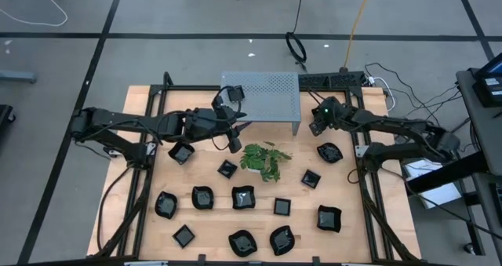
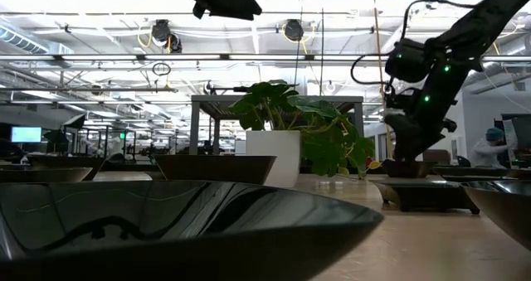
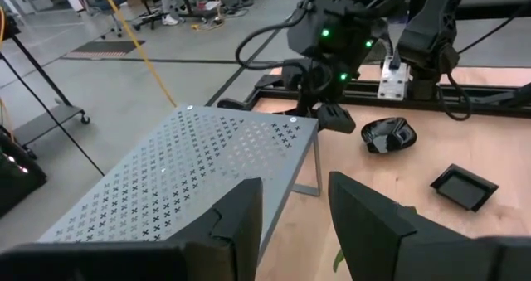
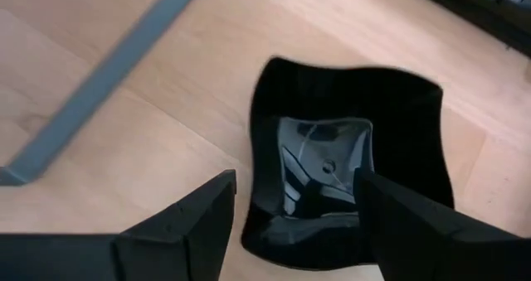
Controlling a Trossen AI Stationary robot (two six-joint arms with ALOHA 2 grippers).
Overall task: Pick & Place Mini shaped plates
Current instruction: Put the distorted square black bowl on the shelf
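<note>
R gripper has its jaws spread wide, still above a wavy-rimmed black plate that lies flat on the counter. Nothing is pinched. In the high view this plate sits at the right side of the counter, near the right-hand leg of the grey perforated stand.

To do this step well, I think the R jaws should come straight down w/ the near rim centred btw. them, then close slowly on the rim; the glaze is glossy and may slip, so lift level.

L gripper hovers at the front edge of the stand, jaws apart w/ a narrow gap, holding nothing as far as I can see.

The other mini plates are spread over the front half of the counter, apart from each other. A green leafy sprig lies in the middle, close to a small square plate. The stand leg is just beside the R jaws, so a sideways swing could hit it. People are far behind in the room.
</note>
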